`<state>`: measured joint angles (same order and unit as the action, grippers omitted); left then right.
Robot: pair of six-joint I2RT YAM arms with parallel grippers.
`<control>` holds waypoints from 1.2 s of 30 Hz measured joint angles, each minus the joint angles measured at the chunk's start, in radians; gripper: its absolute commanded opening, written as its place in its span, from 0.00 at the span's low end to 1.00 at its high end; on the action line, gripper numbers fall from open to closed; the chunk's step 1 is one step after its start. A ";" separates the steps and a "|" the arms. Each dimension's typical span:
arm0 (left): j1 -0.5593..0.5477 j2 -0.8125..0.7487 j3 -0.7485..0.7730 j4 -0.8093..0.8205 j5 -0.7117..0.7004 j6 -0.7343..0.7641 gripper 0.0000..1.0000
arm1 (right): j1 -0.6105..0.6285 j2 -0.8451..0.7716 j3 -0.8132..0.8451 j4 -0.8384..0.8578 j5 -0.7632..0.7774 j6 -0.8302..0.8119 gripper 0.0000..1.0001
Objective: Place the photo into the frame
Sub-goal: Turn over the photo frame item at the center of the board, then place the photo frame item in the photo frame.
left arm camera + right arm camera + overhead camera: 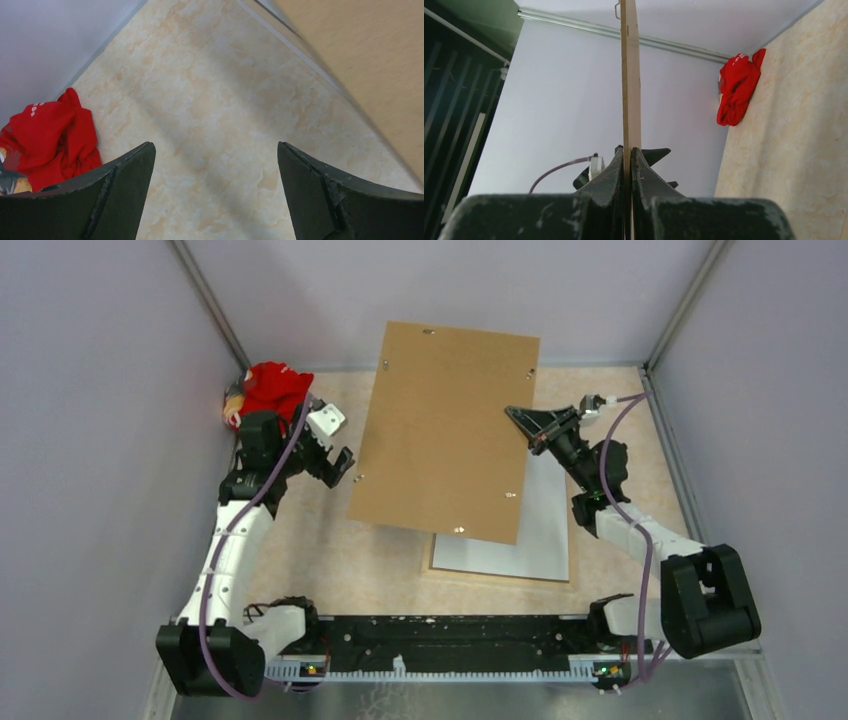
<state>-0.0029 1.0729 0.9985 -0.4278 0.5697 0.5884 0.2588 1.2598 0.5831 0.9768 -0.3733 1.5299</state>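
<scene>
At right of centre in the top view, right gripper (522, 420) is clamping, fingers pressed together, on the right edge of one brown backing board (440, 430). Right wrist view is showing that board edge-on, running straight up the middle and pinched between the two fingers (611, 175).

Board is hanging tilted above the table (330, 560), covering picture centre up to the back wall. Six small metal fittings are showing near its edges.

Left gripper (338, 465), at left of centre, is hovering with jaws spread wide and gripping nothing. It is sitting just beside the board's left edge, apart from it. Left wrist view is showing its two fingers (120, 190) at the bottom, bare table between them and the board in the upper right corner.

Below the board, lower centre-right, one frame (500, 578) is lying flat on the table, light wood edge showing along its lower and left sides. One photo (545, 530) is lying inside it, plain white side up, its upper part hidden by the board.

One red cloth (272, 388) is lying bunched in the upper left corner against the wall.
</scene>
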 measured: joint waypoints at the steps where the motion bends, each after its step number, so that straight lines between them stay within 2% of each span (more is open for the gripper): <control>1: -0.015 -0.003 0.000 0.001 -0.004 -0.001 0.97 | 0.006 0.000 0.000 -0.007 0.008 -0.001 0.00; 10: -0.117 -0.035 0.000 -0.003 -0.067 0.003 0.98 | 0.041 -0.010 0.000 -0.091 0.115 -0.022 0.00; 19: -0.166 -0.050 0.000 -0.010 -0.140 0.007 0.98 | 0.058 -0.096 -0.053 -0.143 0.224 -0.053 0.00; 27: -0.178 -0.054 -0.001 -0.055 -0.140 0.012 0.98 | 0.057 -0.101 -0.087 -0.167 0.283 -0.055 0.00; 31: -0.186 -0.049 -0.001 -0.097 -0.127 0.013 0.98 | 0.009 -0.101 -0.087 -0.202 0.243 -0.057 0.00; 36: -0.193 -0.009 0.000 -0.129 -0.138 0.013 0.98 | -0.139 -0.084 -0.093 -0.219 0.066 -0.048 0.00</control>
<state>-0.1959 1.0637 0.9981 -0.5564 0.4316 0.6014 0.1196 1.1763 0.4904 0.7578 -0.3069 1.4822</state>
